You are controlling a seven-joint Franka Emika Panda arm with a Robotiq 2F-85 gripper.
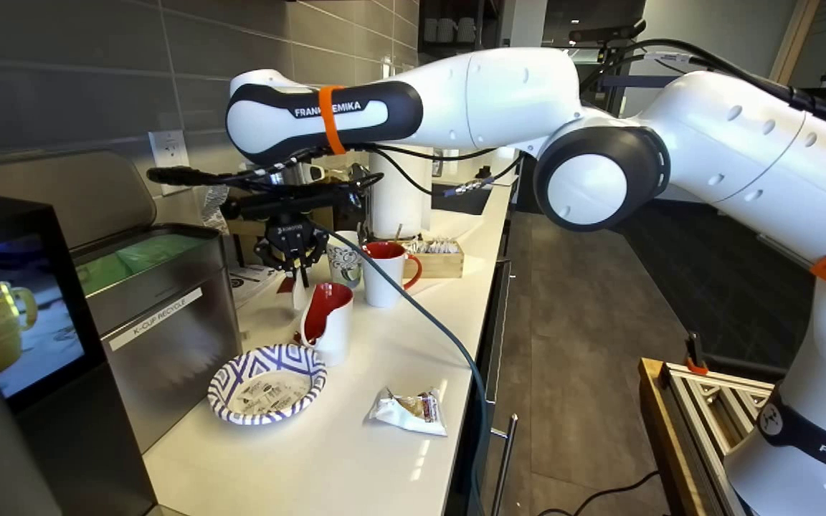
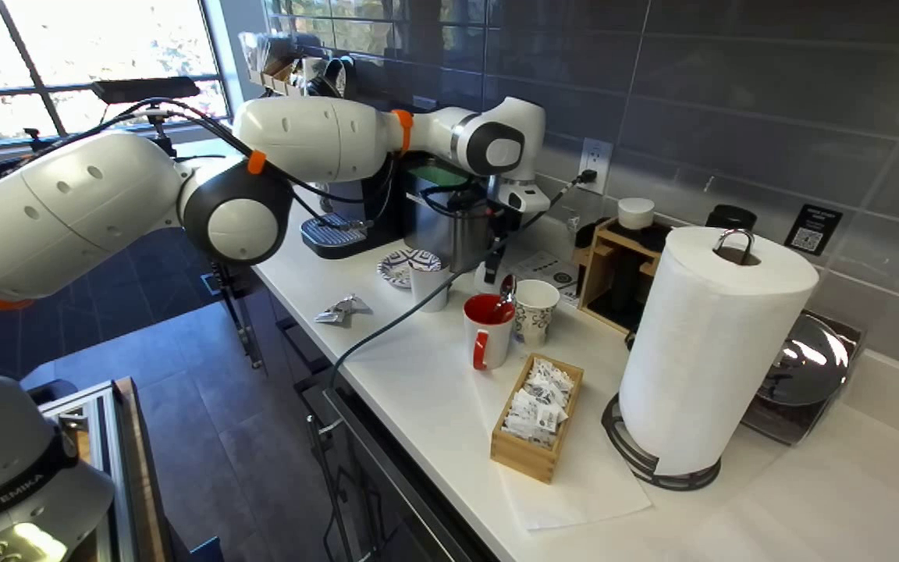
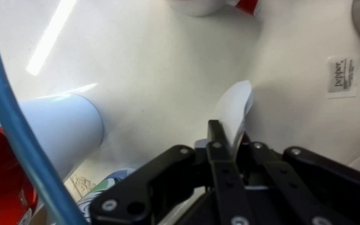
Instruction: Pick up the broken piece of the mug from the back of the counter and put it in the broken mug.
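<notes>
The broken piece (image 1: 299,295) is a curved shard, mostly white with some red. It also shows in the wrist view (image 3: 237,100), pinched between the fingers of my gripper (image 3: 231,133). In an exterior view my gripper (image 1: 301,275) points down over the back of the counter (image 1: 377,365). I cannot tell if the shard touches the counter. The broken mug (image 1: 338,330), white outside and red inside with a jagged wall, stands just beside the shard. It also shows in an exterior view (image 2: 428,289) and at the top edge of the wrist view (image 3: 198,7).
A whole mug with a red handle (image 1: 383,279) and a patterned paper cup (image 2: 534,312) stand close by. A patterned bowl (image 1: 221,390), a wrapped snack (image 1: 409,411), a steel bin (image 1: 169,358) and a packet box (image 2: 524,457) are around. A blue-green cable (image 1: 427,315) hangs across.
</notes>
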